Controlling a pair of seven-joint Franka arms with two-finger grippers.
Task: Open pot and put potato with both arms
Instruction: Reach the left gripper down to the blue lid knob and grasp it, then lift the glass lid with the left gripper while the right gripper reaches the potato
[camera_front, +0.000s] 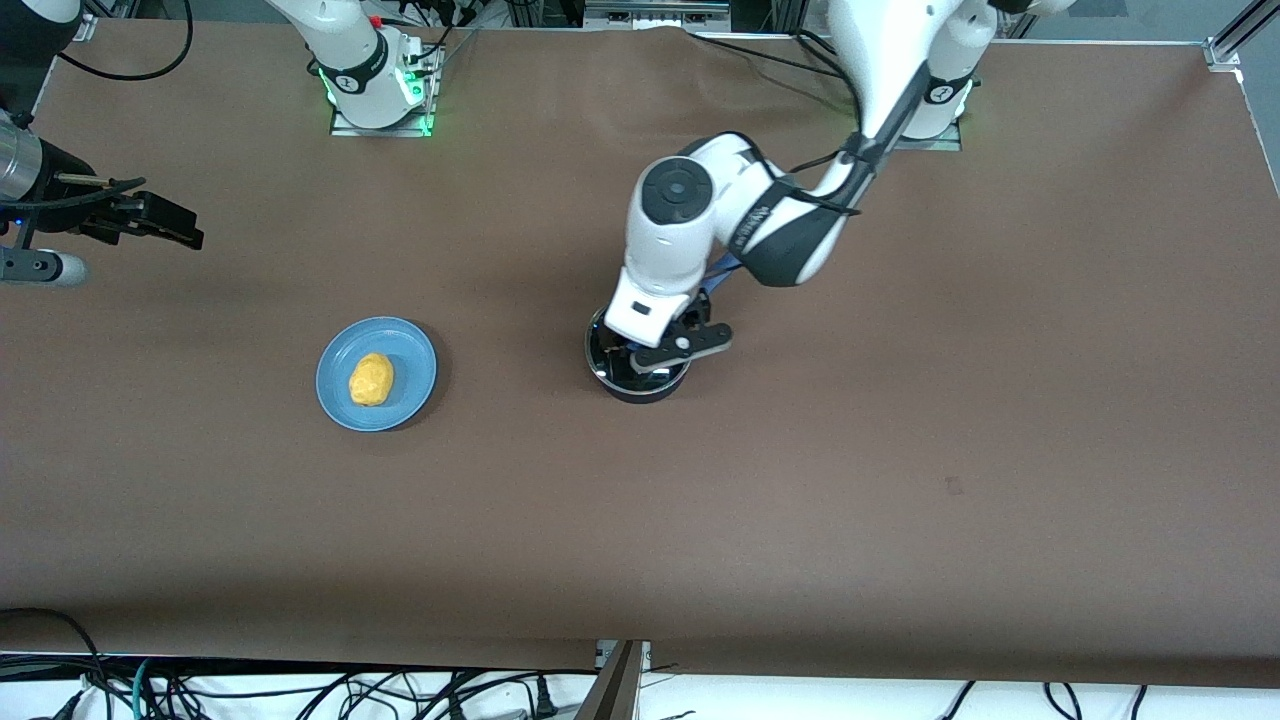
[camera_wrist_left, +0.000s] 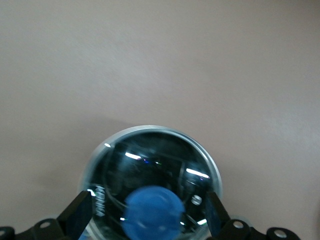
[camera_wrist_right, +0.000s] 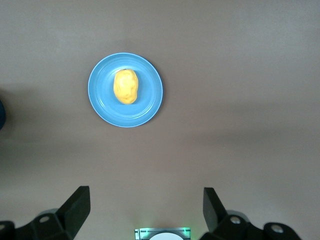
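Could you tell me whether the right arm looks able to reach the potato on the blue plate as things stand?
Probably yes: the potato lies uncovered on the blue plate, the open right gripper waits above bare table, and the left gripper is busy over the pot.

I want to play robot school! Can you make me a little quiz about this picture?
1. True or false: the potato lies on the blue plate.
2. Which gripper is over the pot? A) left B) right
3. Fill in: the lid on the pot has a ___ knob.

Key: 1 true. 2 A: the left gripper has open jaws either side of the knob; the right gripper waits, open. 3 blue.
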